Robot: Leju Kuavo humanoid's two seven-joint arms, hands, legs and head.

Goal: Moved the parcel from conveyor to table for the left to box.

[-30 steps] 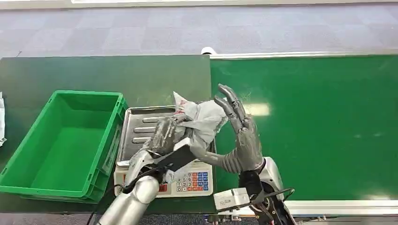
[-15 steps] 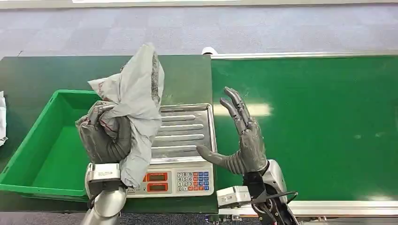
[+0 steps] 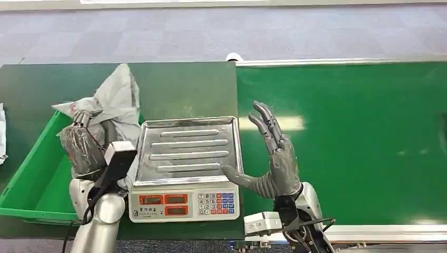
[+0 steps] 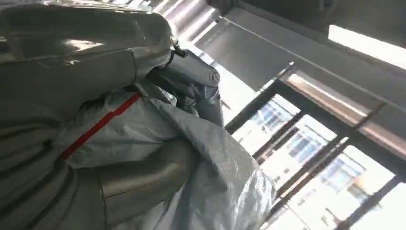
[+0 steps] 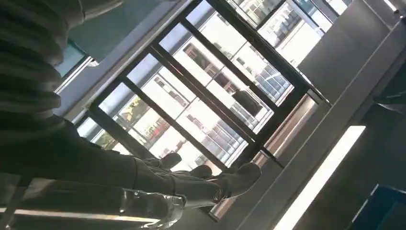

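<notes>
A crumpled grey plastic parcel [image 3: 117,103] is held by my left hand [image 3: 81,147] above the right side of the green crate [image 3: 31,184]. The left wrist view shows the grey parcel [image 4: 201,158] with a red stripe wrapped in the fingers of my left hand [image 4: 86,158]. My right hand [image 3: 274,158] stands open, fingers up and thumb spread, just right of the scale, over the conveyor's left end. It holds nothing. My right hand [image 5: 201,184] points up at windows in the right wrist view.
An electronic scale [image 3: 187,200] with a bare steel pan [image 3: 190,150] sits on the dark table between the crate and the green conveyor belt [image 3: 358,137]. A white object [image 3: 2,134] lies at the table's far left edge.
My left hand lifted the parcel off the scale pan and carried it left, over the crate. The right hand stayed open, barely moving.
</notes>
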